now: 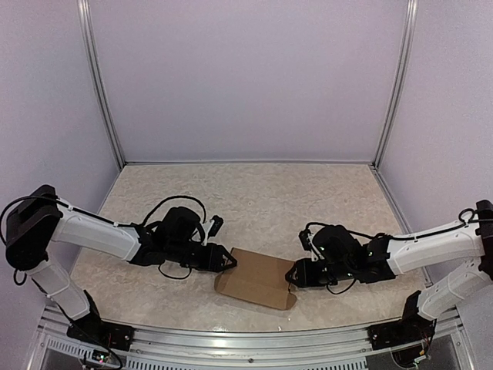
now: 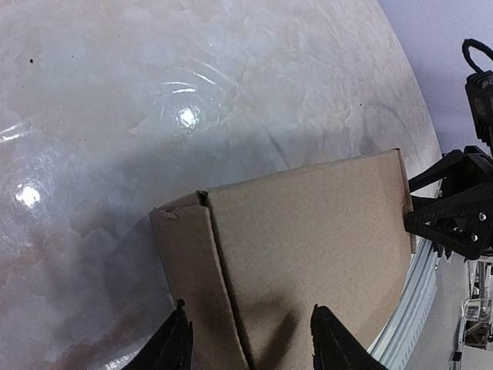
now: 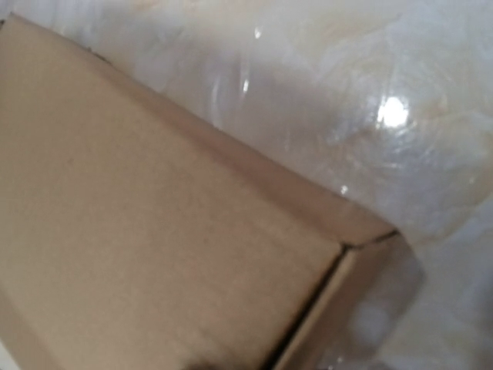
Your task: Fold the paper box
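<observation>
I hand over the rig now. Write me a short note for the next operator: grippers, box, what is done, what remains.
Left gripper: open, astride one end of the paper box.
Right gripper: at the opposite end; grip unclear.
Box: on the table, between both grippers.
Done: one side panel looks creased.
To do: probably finish the walls and close the flaps.

Brown paper box [image 1: 258, 279], partly folded, front-centre

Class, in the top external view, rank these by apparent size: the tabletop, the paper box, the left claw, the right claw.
1. tabletop
2. paper box
3. left claw and right claw: they look alike, so no ranking between them.
</observation>
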### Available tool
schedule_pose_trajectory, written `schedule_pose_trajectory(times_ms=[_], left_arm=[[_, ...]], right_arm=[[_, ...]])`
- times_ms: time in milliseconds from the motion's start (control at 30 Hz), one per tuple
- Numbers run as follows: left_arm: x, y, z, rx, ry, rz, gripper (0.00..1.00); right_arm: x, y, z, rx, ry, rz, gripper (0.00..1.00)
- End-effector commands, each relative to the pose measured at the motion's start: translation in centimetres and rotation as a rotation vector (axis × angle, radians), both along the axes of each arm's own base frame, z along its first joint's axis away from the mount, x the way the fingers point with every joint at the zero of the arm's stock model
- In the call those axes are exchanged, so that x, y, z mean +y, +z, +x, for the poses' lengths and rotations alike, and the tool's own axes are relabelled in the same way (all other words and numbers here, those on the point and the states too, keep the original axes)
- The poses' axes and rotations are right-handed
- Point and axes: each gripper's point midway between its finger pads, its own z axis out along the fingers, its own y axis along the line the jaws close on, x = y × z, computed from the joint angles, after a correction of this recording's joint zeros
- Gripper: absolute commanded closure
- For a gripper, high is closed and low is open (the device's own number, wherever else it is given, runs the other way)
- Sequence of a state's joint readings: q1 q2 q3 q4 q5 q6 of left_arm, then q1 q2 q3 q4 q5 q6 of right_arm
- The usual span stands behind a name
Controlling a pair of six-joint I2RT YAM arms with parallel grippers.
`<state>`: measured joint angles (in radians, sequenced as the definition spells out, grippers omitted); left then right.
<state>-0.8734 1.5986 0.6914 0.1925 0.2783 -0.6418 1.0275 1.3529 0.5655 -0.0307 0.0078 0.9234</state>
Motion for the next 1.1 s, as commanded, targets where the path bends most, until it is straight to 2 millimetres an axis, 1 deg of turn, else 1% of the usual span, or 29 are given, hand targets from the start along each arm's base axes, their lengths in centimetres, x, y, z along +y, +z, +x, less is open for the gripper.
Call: schedule_pose_trajectory(times_ms=[0, 100, 133, 167, 233, 367, 467, 667, 733, 800, 867, 967, 1067], left_arm=[[0.1, -0.6, -0.1, 0.029, -0.005, 0.013, 0.55], [0.2, -1.1, -0.2, 0.042, -0.002, 0.023, 0.67], [0.2, -1.3, -0.1, 0.047, 0.001, 0.023, 0.69], [0.2, -1.5, -0.2, 0.052, 0.004, 0.025, 0.72], [0.3, -1.7, -0.2, 0.060, 0.009, 0.027, 0.76], [0.9, -2.0, -0.2, 0.062, 0.030, 0.036, 0.79], [1.8, -2.1, -0.1, 0.062, 0.059, 0.046, 0.80], [3.7, -1.7, 0.1, 0.052, 0.126, 0.052, 0.79], [4.2, -1.5, 0.0, 0.050, 0.141, 0.056, 0.78], [4.6, -1.2, -0.1, 0.045, 0.153, 0.054, 0.75], [5.1, -1.2, -0.2, 0.042, 0.167, 0.062, 0.70], [5.5, -0.8, -0.1, 0.030, 0.186, 0.066, 0.67], [5.8, -0.4, 0.0, 0.023, 0.204, 0.060, 0.59]], right_arm=[[-1.1, -1.7, -0.1, 0.040, -0.037, -0.019, 0.67], [-1.1, -1.8, 0.0, 0.040, -0.039, -0.018, 0.70], [-1.1, -2.0, 0.0, 0.042, -0.039, -0.023, 0.71], [-0.6, -1.7, 0.3, 0.031, -0.038, -0.004, 0.71], [-0.3, -1.7, 0.6, 0.025, -0.035, -0.001, 0.71], [0.6, -1.5, 1.2, 0.007, -0.025, 0.006, 0.73], [1.5, -1.0, 1.9, -0.014, -0.014, 0.015, 0.73], [3.1, -0.2, 4.0, -0.067, 0.011, 0.011, 0.75], [3.5, 0.1, 4.8, -0.081, 0.013, 0.008, 0.73], [3.6, 0.2, 5.4, -0.094, 0.013, 0.004, 0.70], [3.8, 0.4, 5.6, -0.088, 0.031, 0.011, 0.68], [4.0, 0.9, 6.1, -0.092, 0.034, 0.022, 0.68], [3.8, 1.2, 6.4, -0.096, 0.029, 0.026, 0.68]])
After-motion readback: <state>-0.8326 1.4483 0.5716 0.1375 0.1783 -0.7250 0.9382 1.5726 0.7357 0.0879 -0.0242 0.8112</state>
